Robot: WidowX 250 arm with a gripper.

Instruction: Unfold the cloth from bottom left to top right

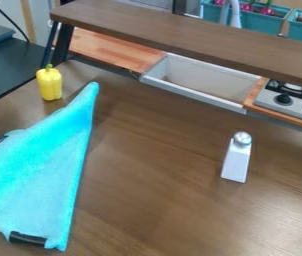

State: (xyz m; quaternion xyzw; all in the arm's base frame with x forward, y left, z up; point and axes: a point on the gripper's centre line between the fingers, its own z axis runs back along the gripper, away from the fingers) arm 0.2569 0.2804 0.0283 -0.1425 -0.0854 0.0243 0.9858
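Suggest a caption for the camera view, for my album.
Folded turquoise cloth, yellow pepper and white container on a brown table.

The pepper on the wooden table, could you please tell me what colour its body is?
The pepper is yellow, as the camera view shows.

A matt, slightly napped fabric surface is shown by the cloth [40, 170]. Wood grain is seen on the smooth, softly glossy tabletop [154, 195]. The toy bell pepper [49, 84] is finished like shiny plastic; the smooth-sided shaker [236, 165] is topped with a metallic-looking cap [242, 138].
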